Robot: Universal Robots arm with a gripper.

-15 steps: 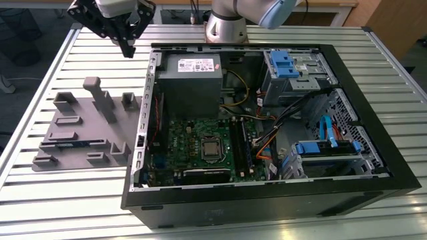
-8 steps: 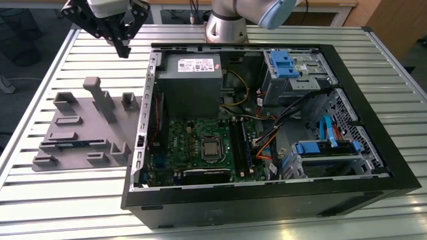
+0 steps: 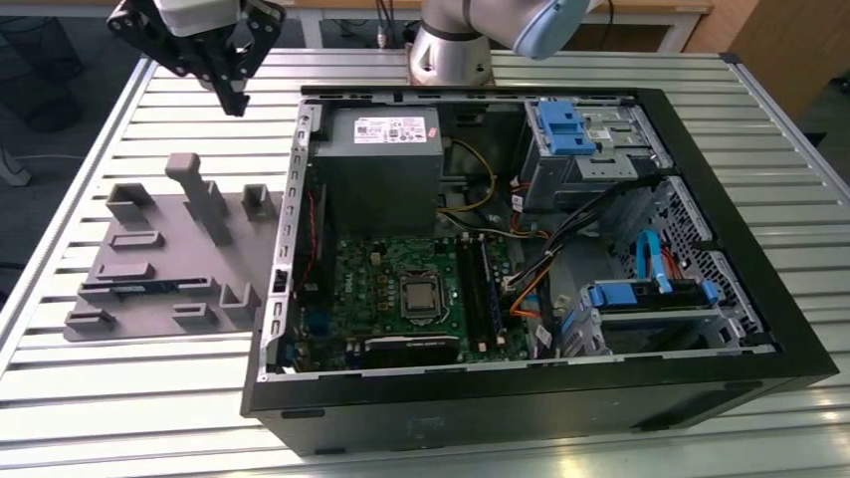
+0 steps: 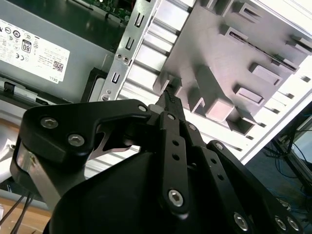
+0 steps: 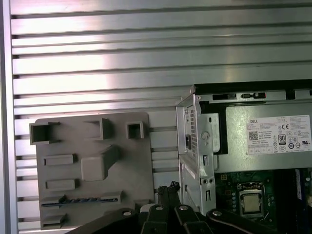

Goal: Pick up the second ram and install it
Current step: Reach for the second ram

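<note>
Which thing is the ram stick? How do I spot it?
Look at the grey tray beside the open computer case. Near one edge, a long slot holds the ram stick, the only thin blue strip among chunky grey blocks.

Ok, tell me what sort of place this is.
Likely a robotics lab bench for computer assembly: an open black metal desktop computer case lies on a ribbed aluminium slat table, beside a grey plastic slotted parts holder, with the arm's black claw above the table.
</note>
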